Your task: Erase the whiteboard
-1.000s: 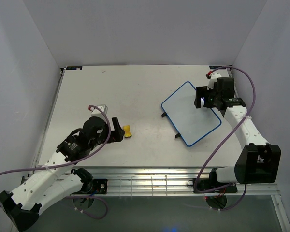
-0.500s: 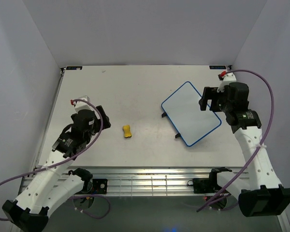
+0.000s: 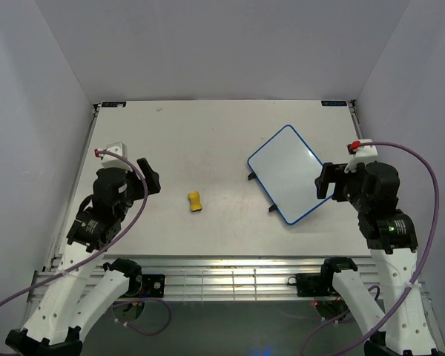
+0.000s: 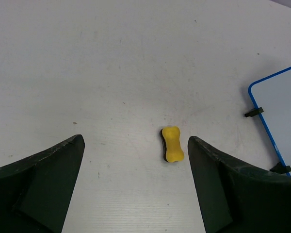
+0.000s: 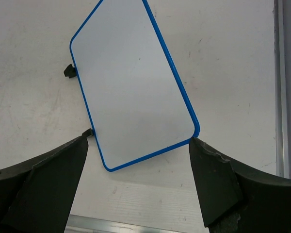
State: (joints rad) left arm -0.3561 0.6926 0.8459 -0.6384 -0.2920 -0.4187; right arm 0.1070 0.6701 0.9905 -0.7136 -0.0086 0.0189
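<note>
A blue-framed whiteboard (image 3: 289, 173) lies flat on the table at the right, its face looking clean; it fills the right wrist view (image 5: 131, 82) and its edge shows in the left wrist view (image 4: 281, 116). A small yellow bone-shaped eraser (image 3: 196, 202) lies on the table left of the board, also in the left wrist view (image 4: 172, 144). My left gripper (image 3: 150, 178) is open and empty, raised to the left of the eraser. My right gripper (image 3: 325, 182) is open and empty, above the board's near right edge.
The board has small black clips (image 3: 251, 176) on its left edge. Grey walls close the table on three sides. A metal rail (image 3: 230, 274) runs along the near edge, also in the right wrist view (image 5: 136, 224).
The right arm has pulled back toward its base. The left gripper moved left, away from the eraser. The right gripper moved from the board's far right corner to its near right edge.
</note>
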